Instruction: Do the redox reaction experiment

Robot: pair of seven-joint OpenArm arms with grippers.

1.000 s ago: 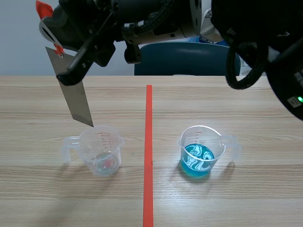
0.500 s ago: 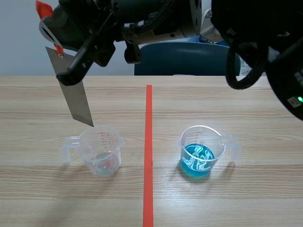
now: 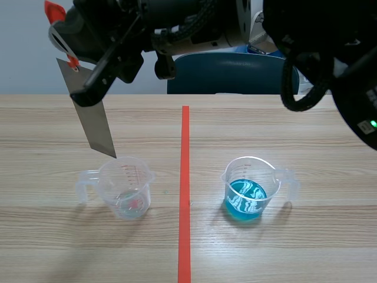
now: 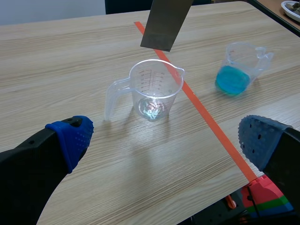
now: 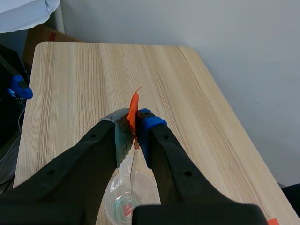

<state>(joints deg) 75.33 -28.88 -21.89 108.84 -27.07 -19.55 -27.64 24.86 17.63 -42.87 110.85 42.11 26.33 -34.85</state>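
Across the scene view, I see the right arm entering from the right and reaching along the top past the middle, its right gripper clamped on a grey metal strip that carries an orange tag at its upper end. That strip hangs tilted, its lower corner just above the rim of the clear cup, which stands on the wooden table to the left of the red tape line and shows a faint reddish trace at its bottom. On the other side of the line stands the cup of blue liquid, handle turned away from the line; a dark blue chair sits behind the table. From the left wrist view, the left gripper has its fingers wide apart and holds nothing; ahead of it stands the clear cup, with the end of the metal strip poised above its rim without touching, and the cup of blue liquid lies beyond the tape line. From the right wrist view, the right gripper pinches the metal strip edge-on, the orange tag rising between the pads, and the clear cup shows far below, between the fingers.
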